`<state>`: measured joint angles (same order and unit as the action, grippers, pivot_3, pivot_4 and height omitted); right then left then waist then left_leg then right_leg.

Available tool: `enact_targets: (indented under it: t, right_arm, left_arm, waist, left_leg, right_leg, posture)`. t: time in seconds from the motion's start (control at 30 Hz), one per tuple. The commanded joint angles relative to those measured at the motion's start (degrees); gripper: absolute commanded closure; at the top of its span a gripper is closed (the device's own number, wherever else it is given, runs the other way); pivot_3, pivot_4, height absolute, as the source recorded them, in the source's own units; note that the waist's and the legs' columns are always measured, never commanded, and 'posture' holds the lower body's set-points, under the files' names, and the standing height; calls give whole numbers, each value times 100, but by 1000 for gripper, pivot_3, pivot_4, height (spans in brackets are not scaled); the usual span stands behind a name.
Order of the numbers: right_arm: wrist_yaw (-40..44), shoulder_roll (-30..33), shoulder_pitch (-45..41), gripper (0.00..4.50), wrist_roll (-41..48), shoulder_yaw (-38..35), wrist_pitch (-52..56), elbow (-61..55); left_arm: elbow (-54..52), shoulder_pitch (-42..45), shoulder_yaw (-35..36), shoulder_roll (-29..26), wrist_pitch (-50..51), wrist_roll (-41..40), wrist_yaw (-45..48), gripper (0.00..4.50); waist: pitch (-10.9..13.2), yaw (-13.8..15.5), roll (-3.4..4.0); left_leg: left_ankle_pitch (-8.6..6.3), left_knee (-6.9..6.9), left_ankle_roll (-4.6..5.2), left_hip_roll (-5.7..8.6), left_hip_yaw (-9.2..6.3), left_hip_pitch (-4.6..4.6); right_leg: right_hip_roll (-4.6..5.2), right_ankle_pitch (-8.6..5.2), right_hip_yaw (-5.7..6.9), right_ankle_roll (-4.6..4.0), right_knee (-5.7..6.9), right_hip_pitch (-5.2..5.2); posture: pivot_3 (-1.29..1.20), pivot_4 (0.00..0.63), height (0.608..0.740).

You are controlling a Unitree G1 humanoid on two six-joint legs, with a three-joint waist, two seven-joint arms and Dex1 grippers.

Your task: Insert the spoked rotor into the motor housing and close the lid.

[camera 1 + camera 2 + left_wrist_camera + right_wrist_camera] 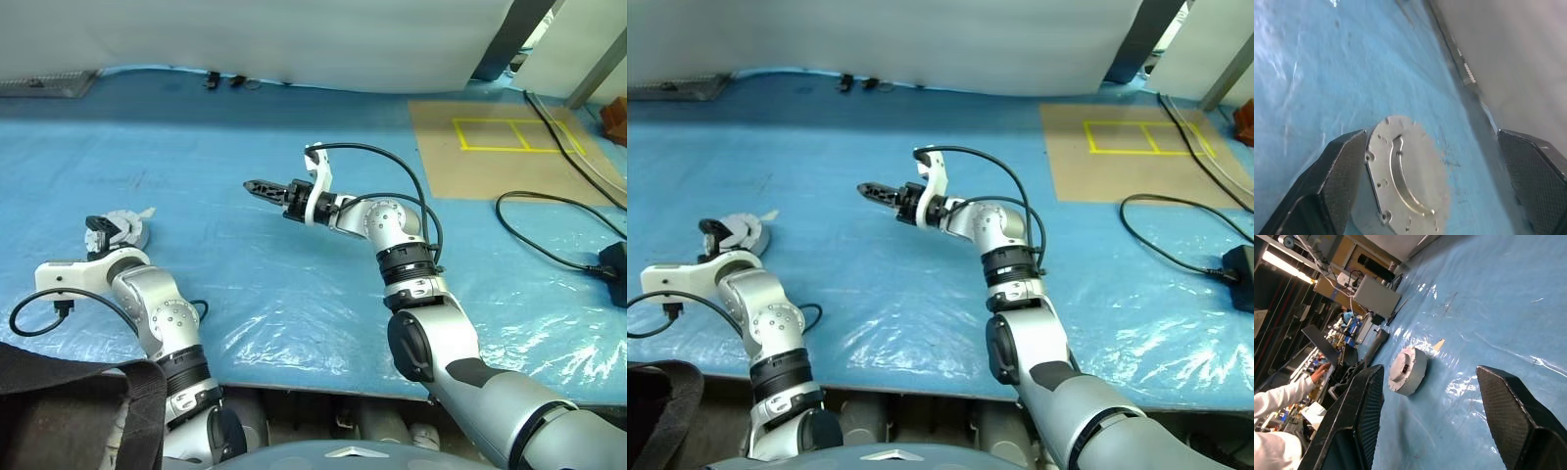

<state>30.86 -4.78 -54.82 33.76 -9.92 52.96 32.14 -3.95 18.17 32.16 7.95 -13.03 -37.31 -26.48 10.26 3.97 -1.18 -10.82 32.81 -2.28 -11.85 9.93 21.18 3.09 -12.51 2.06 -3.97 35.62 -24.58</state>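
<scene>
Lid on motor housing [1400,181] just ahead of left gripper [110,231], jaws wide, empty. Right gripper [257,187] apart, empty. We judge a careless retreat could nudge it.

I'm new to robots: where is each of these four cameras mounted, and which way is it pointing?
Left eye view: on the head, looking forward and down over the blue-covered table; both arms show.
Right eye view: beside it, facing the same way; both arms again.
Left wrist view: on the left wrist, looking along the open left tool at the motor housing, lid on.
Right wrist view: on the right wrist, looking past the open right tool at that housing and a person's sleeve.
All four views share the housing.
</scene>
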Motion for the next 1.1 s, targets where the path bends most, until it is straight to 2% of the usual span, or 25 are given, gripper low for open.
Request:
enact_targets:
  t: [0.03, 0.13, 0.33, 0.43, 0.47, 0.57, 0.7, 0.8, 0.87, 0.9, 1.1]
  right_arm:
    - [58, -13, -19, 1386, 73, 16, 3, -118]
    - [127, 52, -22, 1386, -50, 122, -178, -173]
    - [642, 613, 456, 1386, -842, 1072, -1185, -1027]
    - [1083, 1174, 1172, 1386, -1605, 1767, -2541, -1757]
    - [1153, 1287, 1337, 1386, -1703, 1826, -2819, -1895]
    - [1233, 1440, 1501, 1386, -1384, 1570, -2539, -2163]
    - [1099, 1639, 1757, 1386, -1558, 1431, -3012, -2300]
    - [1083, 1760, 1864, 815, -1582, 1363, -3139, -2398]
    - [1107, 1845, 1881, 161, -1659, 1418, -3232, -2454]
    - [1125, 1863, 1899, 50, -1667, 1446, -3249, -2467]
    - [1386, 1993, 1825, 50, -1817, 1545, -3634, -2132]
  left_arm:
    - [-576, -262, -353, -31, 45, 158, 394, 48]
    - [-858, -572, -737, -235, 202, 49, 1174, 48]
    - [-1114, -896, -1533, -915, 479, -54, 2972, 48]
    - [-809, -975, -1994, -1489, 835, -156, 4296, 48]
    - [-661, -971, -2102, -1675, 904, -142, 4688, 48]
    - [-101, -823, -2368, -2295, 922, 356, 5458, 48]
    - [252, -688, -2481, -2713, 940, 720, 5888, 48]
    - [308, -797, -2526, -2899, 831, 1021, 6089, 0]
    - [361, -841, -2506, -2952, 809, 1124, 6170, 0]
    - [407, -852, -2482, -2948, 830, 1132, 6194, 0]
    - [289, -906, -2782, -2882, 1061, 1293, 6418, 0]
  waist:
    - [0, 4, -1]
    - [0, 3, 0]
    - [0, 30, -1]
    - [0, 60, 0]
    - [0, 57, 0]
    - [2, -12, 2]
    - [1, -62, 4]
    - [1, -71, 4]
    - [1, -72, 4]
    - [1, -73, 4]
    - [1, -90, 4]
  left_leg:
    - [0, 0, 0, 0, 0, 0]
    - [0, 3, 0, -1, 1, -2]
    - [0, 1, 0, 0, 2, -1]
    - [0, 0, 0, 1, 2, -2]
    - [0, -1, 0, 1, 3, -3]
    - [0, -2, 0, 5, 6, -8]
    - [0, -1, 1, 6, 5, -24]
    - [0, -2, 1, 5, 8, -24]
    - [0, -5, 1, 5, 10, -21]
    - [0, -6, 1, 5, 11, -19]
    - [0, -3, 2, 3, 13, -21]
  right_leg:
    - [1, -5, 0, -8, 1, 0]
    - [1, -6, 0, -10, 4, 0]
    - [2, -6, 2, -10, 2, 0]
    - [4, -6, 0, -7, 0, 1]
    - [3, -5, 0, -5, -1, 0]
    - [0, 5, -6, 11, 5, -1]
    - [-8, -3, -13, -12, 10, -1]
    - [-4, -3, -22, -14, 8, 0]
    - [-4, -3, -23, -14, 4, 0]
    - [-4, -3, -22, -14, 4, -1]
    - [-3, -3, -23, -15, 8, -1]
  posture:
    - [0, 150, 740]
    - [0, 150, 740]
    - [0, 150, 740]
    - [0, 150, 740]
    - [0, 150, 740]
    - [0, 150, 740]
    - [0, 150, 740]
    - [0, 150, 740]
    - [0, 150, 740]
    - [0, 150, 740]
    - [0, 150, 740]
